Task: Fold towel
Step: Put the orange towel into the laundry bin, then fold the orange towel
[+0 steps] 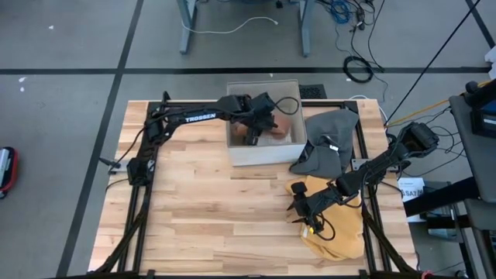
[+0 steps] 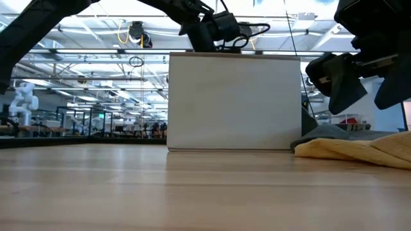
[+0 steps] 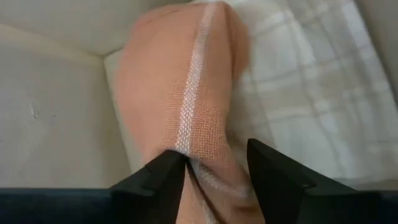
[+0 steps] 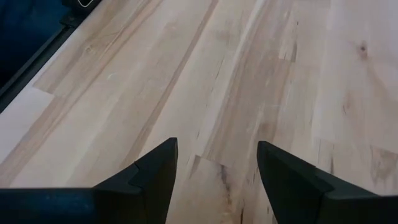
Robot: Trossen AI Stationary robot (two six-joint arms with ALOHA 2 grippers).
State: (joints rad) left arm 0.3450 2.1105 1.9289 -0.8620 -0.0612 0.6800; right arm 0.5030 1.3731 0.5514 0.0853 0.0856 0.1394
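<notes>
- high view: the left gripper (image 1: pixel 254 133) is seen inside the white box (image 1: pixel 263 153) near the table's far edge, over the orange towel (image 1: pixel 284 128).
- left wrist view: its fingers (image 3: pixel 163 176) are parted, astride an orange towel fold beside a white checked cloth (image 3: pixel 311 93); a grip cannot be told.
- the right gripper (image 1: pixel 298 213) is held released above bare wood, by the yellow towel (image 1: pixel 337 232) near the right front corner.
- a grey towel (image 1: pixel 329 139) is laid beside the box.
</notes>
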